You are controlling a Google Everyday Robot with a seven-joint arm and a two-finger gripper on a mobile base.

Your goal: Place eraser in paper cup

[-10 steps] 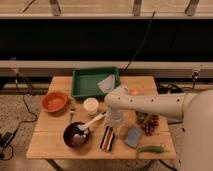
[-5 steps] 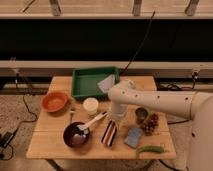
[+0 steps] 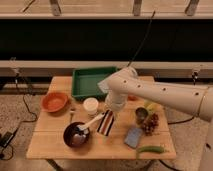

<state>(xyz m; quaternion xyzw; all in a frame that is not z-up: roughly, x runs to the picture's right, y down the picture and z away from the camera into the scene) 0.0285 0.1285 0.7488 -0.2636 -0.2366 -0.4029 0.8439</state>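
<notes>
The gripper (image 3: 113, 111) has clamped onto the eraser (image 3: 105, 125) and tips it up off the tabletop (image 3: 55, 142) near the front edge's middle, just right of the paper cup (image 3: 90, 106), ready for the carry

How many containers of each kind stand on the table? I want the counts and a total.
bowls: 2 (orange bowl, dark bowl)
paper cup: 1
green tray: 1
metal can: 1
Total: 5
The gripper grips the eraser, right of the paper cup.
</notes>
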